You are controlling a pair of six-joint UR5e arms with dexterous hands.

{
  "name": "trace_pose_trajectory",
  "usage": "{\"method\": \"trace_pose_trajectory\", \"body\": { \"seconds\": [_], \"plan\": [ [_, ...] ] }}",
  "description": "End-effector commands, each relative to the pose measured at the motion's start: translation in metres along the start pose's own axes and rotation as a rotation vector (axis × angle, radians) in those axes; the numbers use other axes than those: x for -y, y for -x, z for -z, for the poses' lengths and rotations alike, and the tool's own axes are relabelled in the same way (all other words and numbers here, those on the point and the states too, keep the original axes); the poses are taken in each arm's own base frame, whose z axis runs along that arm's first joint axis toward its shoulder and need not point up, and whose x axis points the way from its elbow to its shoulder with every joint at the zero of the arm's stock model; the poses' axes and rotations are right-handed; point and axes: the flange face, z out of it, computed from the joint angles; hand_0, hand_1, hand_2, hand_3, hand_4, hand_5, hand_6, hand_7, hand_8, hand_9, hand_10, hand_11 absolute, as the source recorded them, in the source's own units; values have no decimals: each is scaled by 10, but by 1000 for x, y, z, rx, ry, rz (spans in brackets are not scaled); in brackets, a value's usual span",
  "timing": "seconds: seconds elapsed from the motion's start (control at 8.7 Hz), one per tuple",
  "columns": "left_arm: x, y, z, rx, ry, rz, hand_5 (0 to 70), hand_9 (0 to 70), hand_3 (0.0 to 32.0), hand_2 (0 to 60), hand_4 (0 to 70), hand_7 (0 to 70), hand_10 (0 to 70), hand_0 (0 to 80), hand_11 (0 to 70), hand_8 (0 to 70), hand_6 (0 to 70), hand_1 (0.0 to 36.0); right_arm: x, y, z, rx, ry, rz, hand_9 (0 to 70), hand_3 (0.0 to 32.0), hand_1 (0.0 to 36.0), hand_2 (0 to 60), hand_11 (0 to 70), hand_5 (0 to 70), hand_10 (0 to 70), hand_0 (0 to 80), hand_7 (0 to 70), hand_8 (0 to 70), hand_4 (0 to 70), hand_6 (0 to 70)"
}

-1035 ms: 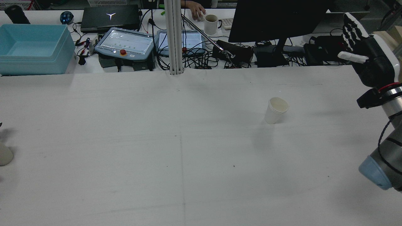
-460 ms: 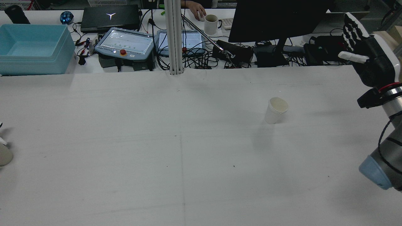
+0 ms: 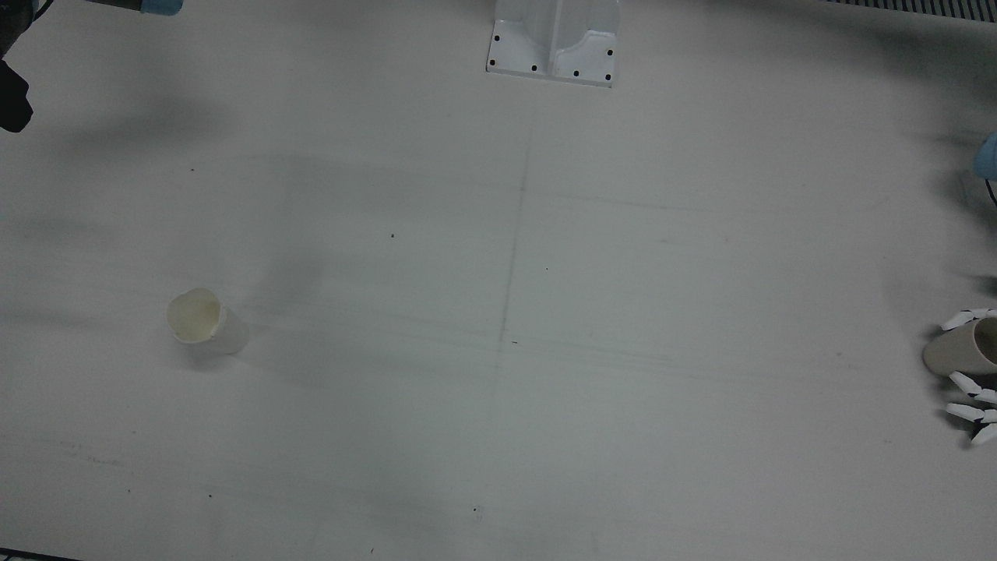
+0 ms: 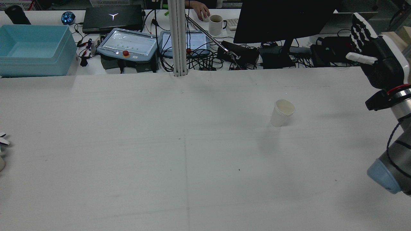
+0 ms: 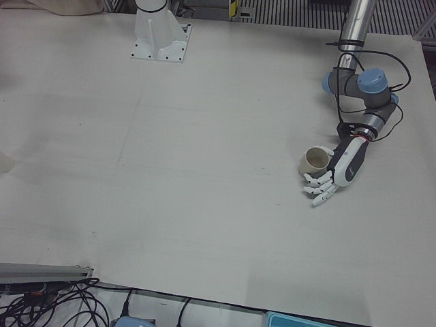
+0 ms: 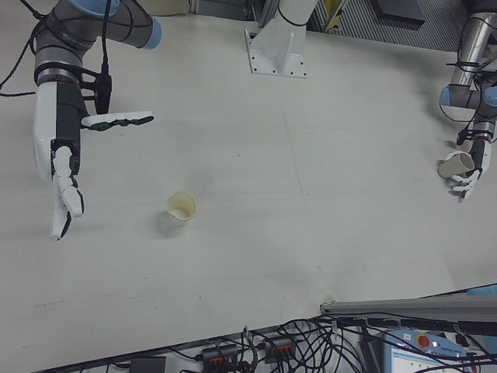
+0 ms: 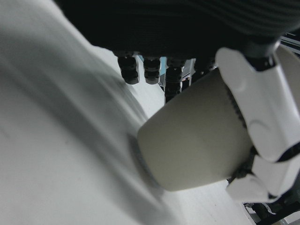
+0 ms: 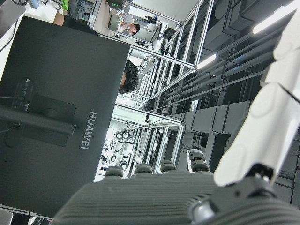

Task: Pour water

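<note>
**Two grey arms with black-and-white hands**

Each arm [image 6: 85, 23] is made of grey metal tubes with light blue caps on the joints. A thin black cable [image 5: 368, 58] runs loosely along the left arm beside the blue cap. Near that cap, the wrist carries a silver ring with a narrow red line. The right hand [image 6: 62, 144] has a white shell on its back, a black palm and black fingers with white segments. The left hand [image 5: 337, 174] has the same colours. The white base plate [image 3: 551, 62] shows black screws.

You are in a robotics lab. At the top of the rear view you see teach pendants [image 4: 128, 45], tangled cables [image 4: 205, 61] and a monitor [image 4: 282, 19]; aluminium frames [image 8: 173, 56] fill the right hand view.
</note>
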Motion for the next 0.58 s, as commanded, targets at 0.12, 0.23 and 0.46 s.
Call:
{"method": "trace_pose_trajectory", "body": {
  "seconds": [0.12,0.23,0.46],
  "plan": [
    [0,-1,1,2,-6,8,700,195,0,589,466,443,104,446,155,108,236,180,-1,1,0,1,2,-1,0,62,128,56,0,116,0,461,35,0,0,0],
    [1,-1,2,3,-7,8,700,193,0,560,457,439,101,450,150,105,230,178,-2,2,0,3,3,-2,0,62,127,56,0,116,0,462,36,0,0,0],
    [3,-1,6,3,-15,53,700,192,0,542,456,435,100,453,149,105,226,175,-3,1,-1,3,6,-4,0,60,127,55,0,118,0,462,37,0,0,0]
  ]
}}
